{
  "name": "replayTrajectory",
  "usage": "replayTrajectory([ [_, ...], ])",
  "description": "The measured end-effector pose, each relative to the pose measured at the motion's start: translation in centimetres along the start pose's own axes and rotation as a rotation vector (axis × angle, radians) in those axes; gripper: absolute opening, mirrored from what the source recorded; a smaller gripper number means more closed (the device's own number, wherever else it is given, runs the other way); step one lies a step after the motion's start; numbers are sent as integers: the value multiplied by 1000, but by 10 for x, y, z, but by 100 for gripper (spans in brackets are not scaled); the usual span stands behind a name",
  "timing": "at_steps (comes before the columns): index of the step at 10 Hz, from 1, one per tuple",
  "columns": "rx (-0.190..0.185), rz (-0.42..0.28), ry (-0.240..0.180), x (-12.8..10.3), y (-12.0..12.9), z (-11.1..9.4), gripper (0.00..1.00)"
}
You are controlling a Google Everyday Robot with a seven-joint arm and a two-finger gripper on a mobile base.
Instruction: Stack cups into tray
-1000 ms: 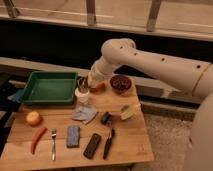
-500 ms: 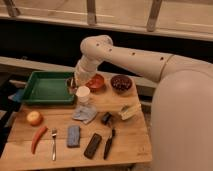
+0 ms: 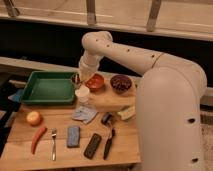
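**White cup stands beside the tray**

The white cup (image 3: 82, 93) stands upright on the tabletop (image 3: 57, 117), just off the lower right corner of the green tray (image 3: 47, 89), where it stood a second ago. My fingers (image 3: 76, 78) hang at its 11 o'clock, over the tray's right rim, having swung left from above the white cup. Wide or narrow, I cannot tell.

No writing, label, brand or number can be read anywhere: not on the hand (image 3: 77, 78) at 3 o'clock of the green tray (image 3: 47, 89), nor on anything lying on the counter (image 3: 125, 146).
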Motion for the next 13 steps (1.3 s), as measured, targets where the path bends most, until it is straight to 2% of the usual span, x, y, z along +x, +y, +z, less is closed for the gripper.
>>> replayTrajectory([
  [3,-4,44,-1,-3,-17,4,11],
  [8,-3,51,6,-5,-18,5,11],
  [11,-9,82,54,-3,-28,35,11],
  [13,-11,93,71,-3,-31,45,11],
])
